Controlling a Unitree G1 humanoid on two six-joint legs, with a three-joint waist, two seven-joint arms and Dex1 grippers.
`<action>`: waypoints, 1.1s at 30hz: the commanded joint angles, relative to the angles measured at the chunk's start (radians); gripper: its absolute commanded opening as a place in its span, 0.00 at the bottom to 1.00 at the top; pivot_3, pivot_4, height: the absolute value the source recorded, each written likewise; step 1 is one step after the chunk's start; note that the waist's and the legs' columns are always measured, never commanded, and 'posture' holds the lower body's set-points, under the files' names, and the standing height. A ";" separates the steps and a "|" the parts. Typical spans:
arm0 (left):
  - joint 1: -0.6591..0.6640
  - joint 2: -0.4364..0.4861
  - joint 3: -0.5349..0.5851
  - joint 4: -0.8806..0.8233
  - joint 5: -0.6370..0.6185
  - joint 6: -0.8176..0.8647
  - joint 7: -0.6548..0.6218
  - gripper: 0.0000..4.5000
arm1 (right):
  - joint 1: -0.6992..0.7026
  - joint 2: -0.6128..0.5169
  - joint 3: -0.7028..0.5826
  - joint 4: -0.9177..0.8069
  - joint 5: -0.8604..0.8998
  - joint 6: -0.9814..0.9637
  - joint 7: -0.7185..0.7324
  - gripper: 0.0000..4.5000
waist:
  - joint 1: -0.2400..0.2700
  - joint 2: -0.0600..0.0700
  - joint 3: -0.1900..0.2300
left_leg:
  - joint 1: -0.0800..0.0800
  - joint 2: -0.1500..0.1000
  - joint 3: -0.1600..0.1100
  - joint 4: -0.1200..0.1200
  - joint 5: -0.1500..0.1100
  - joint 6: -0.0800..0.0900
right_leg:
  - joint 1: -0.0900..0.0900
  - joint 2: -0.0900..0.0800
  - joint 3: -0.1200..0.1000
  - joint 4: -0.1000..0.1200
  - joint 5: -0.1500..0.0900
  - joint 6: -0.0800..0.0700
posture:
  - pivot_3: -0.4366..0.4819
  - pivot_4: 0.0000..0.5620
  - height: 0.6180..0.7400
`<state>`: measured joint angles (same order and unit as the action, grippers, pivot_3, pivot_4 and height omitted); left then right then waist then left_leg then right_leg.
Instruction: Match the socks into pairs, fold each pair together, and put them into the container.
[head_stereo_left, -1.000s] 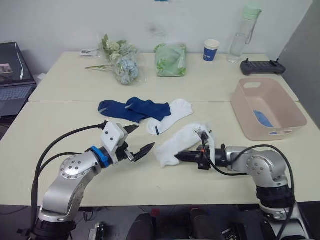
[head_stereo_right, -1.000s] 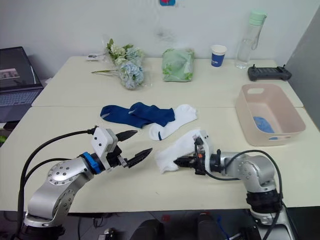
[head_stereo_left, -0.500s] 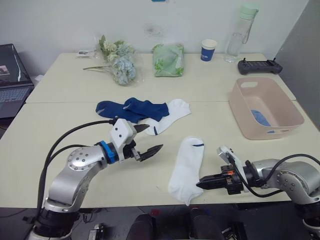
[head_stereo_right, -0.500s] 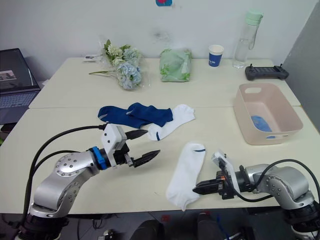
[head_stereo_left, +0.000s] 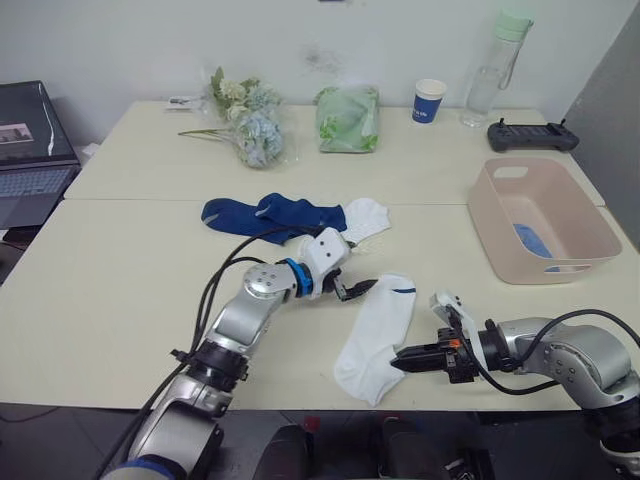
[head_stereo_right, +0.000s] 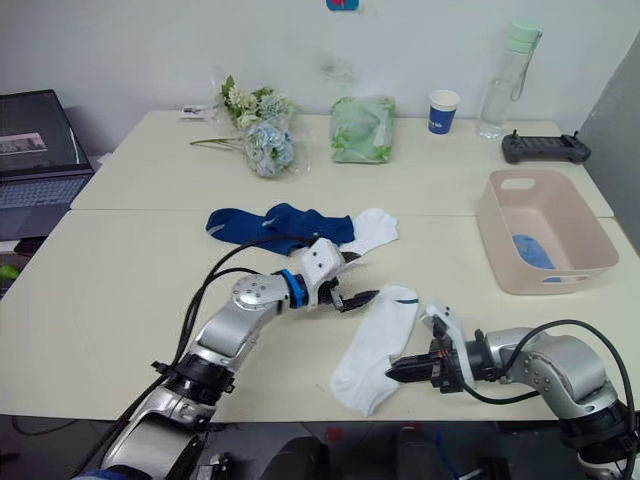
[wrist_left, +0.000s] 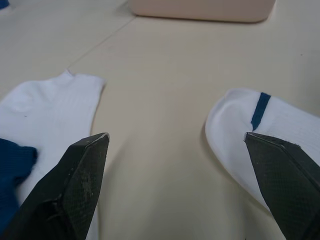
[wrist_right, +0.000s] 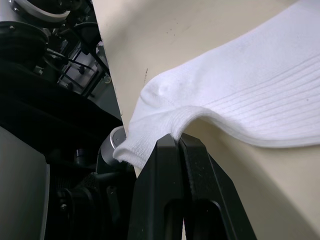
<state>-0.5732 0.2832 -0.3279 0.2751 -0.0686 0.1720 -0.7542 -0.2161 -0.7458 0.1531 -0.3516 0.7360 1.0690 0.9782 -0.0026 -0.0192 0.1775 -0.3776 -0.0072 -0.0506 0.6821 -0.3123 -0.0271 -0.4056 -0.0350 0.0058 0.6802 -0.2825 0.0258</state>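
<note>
I've got an open laptop (head_stereo_left: 32, 150) at the left edge, a flower bouquet (head_stereo_left: 245, 125) upper centre-left, a green plastic bag (head_stereo_left: 346, 105) beside it, then a blue-and-white paper cup (head_stereo_left: 427, 101), a clear water bottle (head_stereo_left: 494, 60) and a black controller (head_stereo_left: 526, 135) upper right.

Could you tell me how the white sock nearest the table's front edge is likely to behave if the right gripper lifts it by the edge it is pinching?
The white sock would probably droop limply: its fabric already folds over the right gripper fingertips. It looks thin and light, so lifting should take little effort. Being soft ribbed cloth, it seems unlikely to slip out or be damaged.
</note>
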 joint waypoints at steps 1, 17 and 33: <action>-0.065 -0.037 -0.016 0.103 0.044 -0.073 0.003 1.00 | 0.003 -0.002 -0.028 -0.043 0.022 -0.003 -0.010 0.01 | 0.001 0.000 0.000 | 0.000 0.000 0.000 0.000 0.000 0.000 | 0.000 0.000 0.000 0.000 0.000 0.000 | 0.48 0.27 1.00; -0.128 -0.101 0.002 0.253 0.072 -0.175 -0.074 0.01 | -0.017 0.000 -0.050 -0.023 0.024 0.000 -0.019 0.00 | 0.000 0.000 0.000 | -0.001 -0.001 0.000 0.001 0.000 0.000 | 0.000 0.000 -0.001 0.000 0.000 0.000 | 0.48 0.27 1.00; 0.221 0.040 0.243 -0.296 -0.042 0.109 0.078 0.01 | -0.213 -0.042 0.050 0.238 -0.159 -0.178 0.100 0.00 | -0.006 0.000 0.000 | 0.000 0.001 0.001 0.000 0.000 0.000 | 0.000 -0.001 0.001 0.000 0.000 0.000 | 0.48 0.27 1.00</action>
<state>-0.3716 0.3177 -0.1223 0.0876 -0.0759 0.2377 -0.7048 -0.3976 -0.7849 0.1942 -0.1328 0.5995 0.9285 1.0488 -0.0082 -0.0191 0.1774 -0.3775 -0.0067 -0.0501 0.6826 -0.3119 -0.0275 -0.4058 -0.0367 0.0064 0.6803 -0.2825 0.0258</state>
